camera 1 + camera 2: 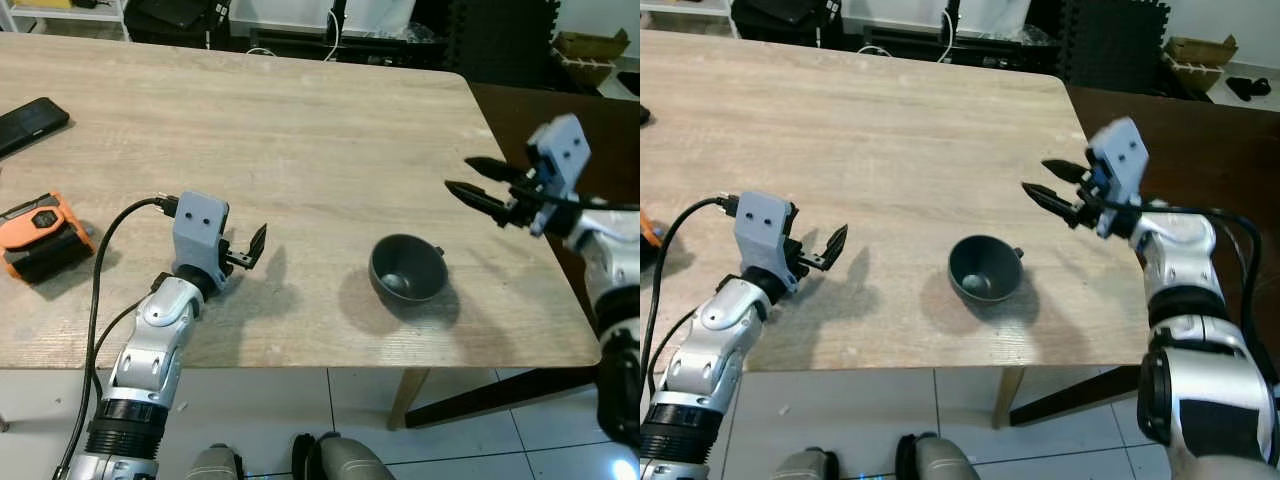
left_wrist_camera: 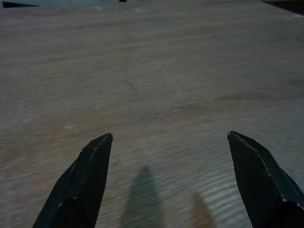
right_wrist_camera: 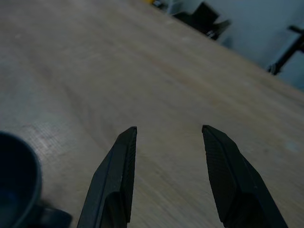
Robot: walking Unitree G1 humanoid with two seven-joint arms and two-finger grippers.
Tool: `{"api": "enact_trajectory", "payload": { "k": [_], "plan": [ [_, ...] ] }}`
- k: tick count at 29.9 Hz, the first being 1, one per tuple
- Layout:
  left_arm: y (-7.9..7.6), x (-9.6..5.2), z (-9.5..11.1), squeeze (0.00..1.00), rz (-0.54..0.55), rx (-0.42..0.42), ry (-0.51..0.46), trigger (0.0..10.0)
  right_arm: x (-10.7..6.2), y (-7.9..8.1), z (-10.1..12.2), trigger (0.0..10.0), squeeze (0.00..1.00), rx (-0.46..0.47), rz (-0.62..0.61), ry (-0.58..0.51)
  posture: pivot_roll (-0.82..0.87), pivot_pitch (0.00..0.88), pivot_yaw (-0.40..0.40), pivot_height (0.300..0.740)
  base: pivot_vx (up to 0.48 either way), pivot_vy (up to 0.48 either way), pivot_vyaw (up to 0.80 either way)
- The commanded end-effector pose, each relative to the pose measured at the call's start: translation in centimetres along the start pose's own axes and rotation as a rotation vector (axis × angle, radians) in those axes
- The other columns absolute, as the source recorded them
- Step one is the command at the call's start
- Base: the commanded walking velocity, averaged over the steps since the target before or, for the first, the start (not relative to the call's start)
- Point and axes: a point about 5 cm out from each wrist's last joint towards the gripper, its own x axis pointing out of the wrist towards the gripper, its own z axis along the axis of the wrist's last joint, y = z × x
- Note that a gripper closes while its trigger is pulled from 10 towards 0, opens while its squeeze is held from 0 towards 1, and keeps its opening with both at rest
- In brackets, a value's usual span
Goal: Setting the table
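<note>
on the table [image 1: 300, 130], a cup [image 1: 407, 272] sits upright.

Head cameras down over table [image 1: 300, 130]

A table [image 1: 300, 130] spans most of the frame. A cup [image 1: 407, 272] sits on it at lower center-right. The left gripper [image 1: 252, 248] is left of the cup, the right gripper [image 1: 470, 178] upper right of it. A device [image 1: 40, 235] and a phone [image 1: 30, 123] lie at far left.

Phone [image 1: 30, 123] cut by left edge
</note>
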Motion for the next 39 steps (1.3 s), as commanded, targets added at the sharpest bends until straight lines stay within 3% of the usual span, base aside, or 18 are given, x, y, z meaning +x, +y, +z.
{"api": "enact_trajectory", "payload": {
  "k": [1,4,12,14,18,21,22,23,24,25,28,29,39],
  "plan": [
    [-0.4,-0.2,-0.1,0.00,-0.009,-0.005,0.002,10.0,-1.4,-0.1,-1.2,10.0,0.00,0.016,-0.063,0.007,0.10,0.087,-0.095,0.740,0.000,0.000,0.00],
    [-0.4,-0.4,-0.3,0.00,-0.012,-0.004,0.007,10.0,-2.8,1.2,-3.8,10.0,0.00,0.026,-0.092,0.081,0.10,0.089,-0.092,0.740,0.000,0.000,0.00],
    [-0.6,-0.4,-0.4,0.00,-0.021,-0.001,0.010,10.0,-3.8,2.9,-5.9,10.0,0.00,0.041,-0.038,0.168,0.10,0.090,-0.091,0.740,0.000,0.000,0.00],
    [-0.7,-0.5,-0.4,0.00,-0.025,0.001,0.013,10.0,-5.2,4.0,-7.6,10.0,0.00,0.051,0.046,0.304,0.10,0.092,-0.094,0.740,0.000,0.000,0.00],
    [-0.8,-0.5,-0.5,0.00,-0.027,0.002,0.015,10.0,-5.7,4.5,-8.2,10.0,0.00,0.066,0.071,0.348,0.10,0.092,-0.093,0.740,0.000,0.000,0.00],
    [-0.9,-0.6,-0.5,0.00,-0.031,0.003,0.017,10.0,-5.8,5.9,-8.3,10.0,0.00,0.098,0.143,0.330,0.10,0.091,-0.093,0.740,0.000,0.000,0.00],
    [-0.9,-0.5,-0.5,0.00,-0.032,0.004,0.017,10.0,-5.7,6.5,-8.2,8.3,0.00,0.119,0.177,0.311,0.10,0.093,-0.092,0.740,0.000,0.000,0.00],
    [-0.9,-0.5,-0.5,0.00,-0.032,0.004,0.017,10.0,-5.7,6.5,-8.2,8.3,0.00,0.119,0.177,0.311,0.10,0.093,-0.092,0.740,0.000,0.000,0.00],
    [-0.9,-0.5,-0.5,0.00,-0.033,0.005,0.017,10.0,-5.7,7.1,-8.1,7.0,0.00,0.135,0.208,0.296,0.10,0.093,-0.090,0.740,0.000,0.000,0.00],
    [-0.9,-0.5,-0.5,0.00,-0.034,0.005,0.017,10.0,-5.5,7.9,-7.9,3.5,0.00,0.160,0.244,0.276,0.10,0.093,-0.089,0.740,0.000,0.000,0.00],
    [-0.9,-0.5,-0.4,0.00,-0.034,0.005,0.017,10.0,-5.3,8.5,-7.8,3.5,0.00,0.177,0.267,0.263,0.10,0.093,-0.089,0.740,0.000,0.000,0.00],
    [-0.9,-0.5,-0.4,0.00,-0.036,0.005,0.017,10.0,-5.1,9.1,-7.8,0.0,0.00,0.198,0.286,0.250,0.10,0.093,-0.088,0.740,0.000,0.000,0.00],
    [-1.1,-0.5,-0.5,0.00,-0.041,0.004,0.020,10.0,-4.1,11.8,-7.4,0.0,0.00,0.279,0.378,0.216,0.10,0.096,-0.090,0.740,0.000,0.000,0.00]
  ]
}}
